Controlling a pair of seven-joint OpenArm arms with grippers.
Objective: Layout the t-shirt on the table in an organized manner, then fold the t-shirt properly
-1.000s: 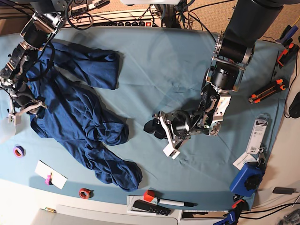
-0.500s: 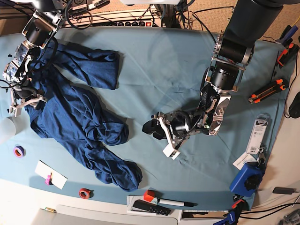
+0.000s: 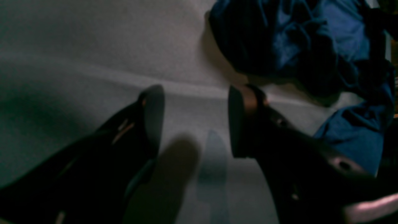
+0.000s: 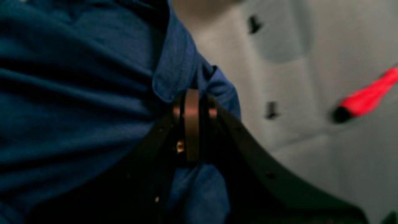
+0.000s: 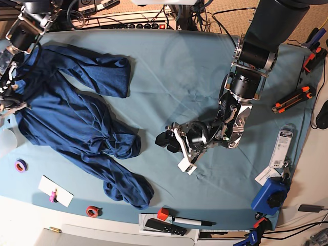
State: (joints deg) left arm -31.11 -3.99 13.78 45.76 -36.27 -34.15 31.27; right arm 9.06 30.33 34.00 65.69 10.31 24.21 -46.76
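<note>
The t-shirt (image 5: 77, 123) lies bunched at the surface's (image 5: 179, 66) left, not yet spread; folding remains. Right gripper (image 4: 192, 102) jaws pinch its edge; left gripper (image 3: 194, 121) jaws gape, empty.

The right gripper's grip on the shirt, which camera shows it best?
The right wrist view: the right gripper is pinched shut on a fold of shirt up close. The base view shows it at the table's left edge, small; the left wrist view misses it.
</note>
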